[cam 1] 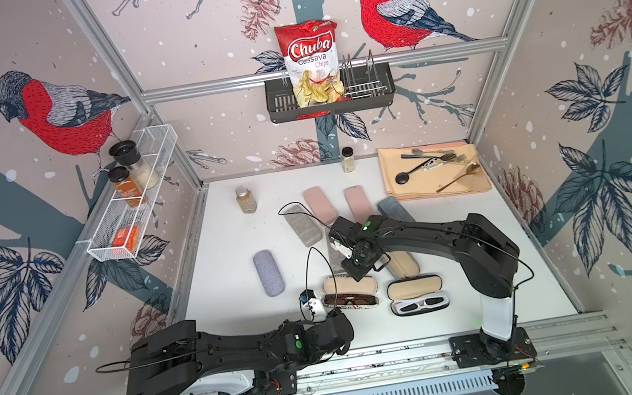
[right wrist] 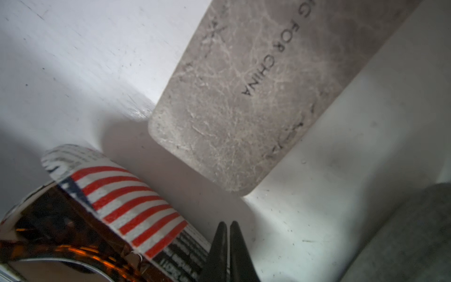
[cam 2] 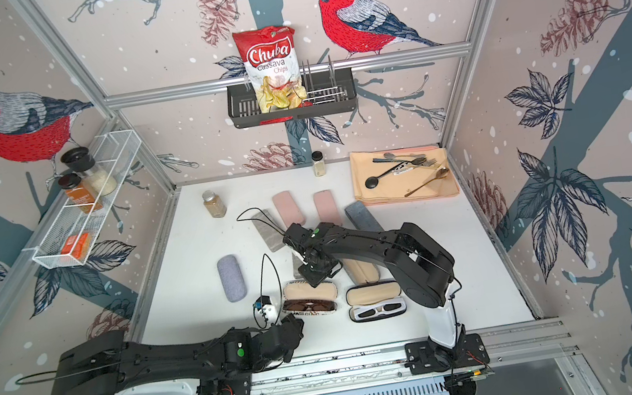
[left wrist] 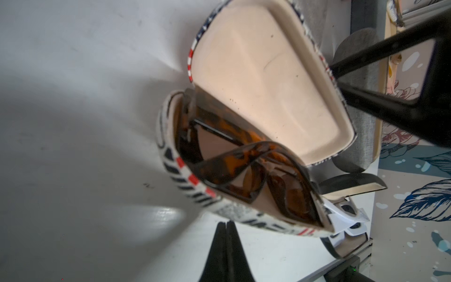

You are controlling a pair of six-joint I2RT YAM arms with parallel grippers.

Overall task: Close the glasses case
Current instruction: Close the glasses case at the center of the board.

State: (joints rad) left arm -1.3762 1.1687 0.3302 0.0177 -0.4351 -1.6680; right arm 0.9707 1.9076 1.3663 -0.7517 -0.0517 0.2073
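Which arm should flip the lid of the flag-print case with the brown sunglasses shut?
Right, probably. The right gripper, shut, sits at the lid's far free edge, ready to tip it over the sunglasses. The left gripper, also shut, is by the long near side of the case's base, good only for bracing.

Both top views look down on the whole table [cam 1: 429, 325] — wrist views, close in, share the printed case [left wrist: 263, 80] [right wrist: 127, 202].

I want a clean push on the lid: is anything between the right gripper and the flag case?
Nothing visible. The right gripper, shut, sits right beside the flag case. The grey case lies apart from it, not in between. The sunglasses lie in its base, under the open lid.
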